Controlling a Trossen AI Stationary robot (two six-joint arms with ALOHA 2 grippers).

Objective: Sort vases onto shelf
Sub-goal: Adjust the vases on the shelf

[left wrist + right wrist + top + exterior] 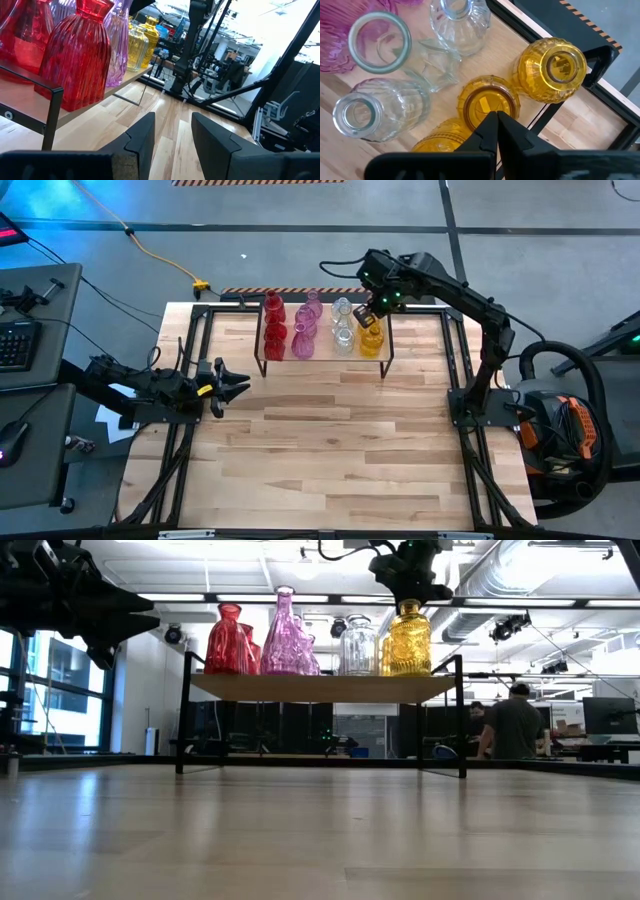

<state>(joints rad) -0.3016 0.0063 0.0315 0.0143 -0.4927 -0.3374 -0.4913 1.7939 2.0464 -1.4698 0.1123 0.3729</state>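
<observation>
The vases (pixel 318 326) all stand on the shelf (pixel 385 360), at the table's (pixel 320 450) far edge: red left, then pink, clear, yellow. The right gripper (pixel 367 306) hangs clenched and empty over the yellow vases (pixel 490 102), seemingly just clear of them. The left gripper (pixel 236 385) waits parted and empty, left of the shelf.

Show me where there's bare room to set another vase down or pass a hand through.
The shelf is crowded: red vases, pink vases, clear vases and yellow vases fill it in rows, with the shut right hand above the yellow ones. The tabletop in front of the shelf is bare, bordered on one side by the open left hand.
</observation>
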